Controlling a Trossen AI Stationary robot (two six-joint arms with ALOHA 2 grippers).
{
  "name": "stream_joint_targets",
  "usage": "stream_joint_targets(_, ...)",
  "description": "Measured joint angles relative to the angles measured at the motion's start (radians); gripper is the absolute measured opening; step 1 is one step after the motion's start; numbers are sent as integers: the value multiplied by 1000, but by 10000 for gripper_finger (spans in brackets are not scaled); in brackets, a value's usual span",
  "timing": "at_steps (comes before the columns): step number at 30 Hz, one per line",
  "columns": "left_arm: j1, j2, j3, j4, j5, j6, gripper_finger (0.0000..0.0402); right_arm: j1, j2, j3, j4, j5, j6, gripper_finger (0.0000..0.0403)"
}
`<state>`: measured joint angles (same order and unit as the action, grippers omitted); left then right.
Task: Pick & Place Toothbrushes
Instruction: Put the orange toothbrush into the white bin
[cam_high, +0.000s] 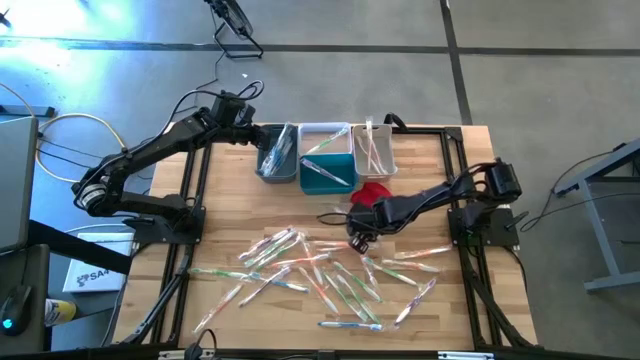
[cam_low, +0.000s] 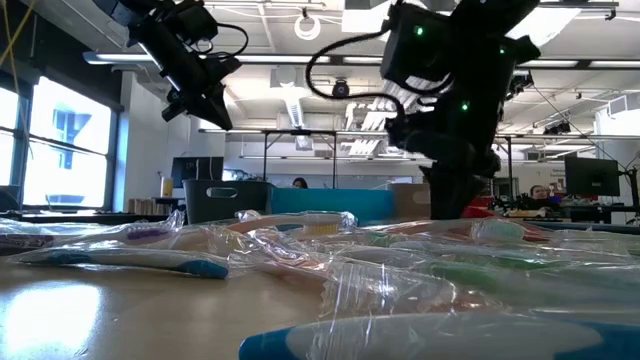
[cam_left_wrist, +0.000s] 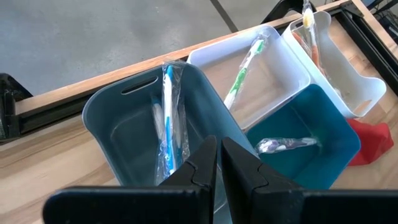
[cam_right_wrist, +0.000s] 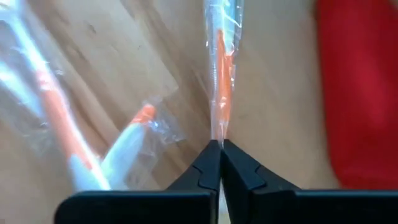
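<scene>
Left end effector: fingers together, empty, poised over grey bin.
Bins: a few toothbrushes inside already.
Right end effector: pinched tight on orange toothbrush wrapper, down at worktop.
Remaining: dozens of toothbrushes scattered around it; most sorting left.

Toothbrushes: glossy crinkled clear plastic wrappers. Table: matt wood. Bins: smooth plastic.

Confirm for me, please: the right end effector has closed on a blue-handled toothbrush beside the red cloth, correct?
Not quite: the handle is orange, not blue. The right wrist view shows the right end effector shut on the wrapped orange-handled toothbrush, beside the red cloth.
</scene>
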<state>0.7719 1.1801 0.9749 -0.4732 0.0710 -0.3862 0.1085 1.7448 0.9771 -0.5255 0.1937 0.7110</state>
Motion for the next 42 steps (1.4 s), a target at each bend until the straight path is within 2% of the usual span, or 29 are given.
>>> stream_joint_targets(14, 0, 0, 0, 0, -2, 0, 19, -5, -251, 1, 10, 98, -91, 2)
stream_joint_targets(25, 0, 0, 0, 1, -3, -2, 19, -30, -465, 1, 19, 340, -88, 3)
stream_joint_targets(31, 0, 0, 0, 1, 1, -3, 19, -85, -525, 1, 60, 442, -88, 3)
stream_joint_targets(42, 0, 0, 0, 88, -4, -14, 19, -277, -539, 2, 141, 402, -90, 3)
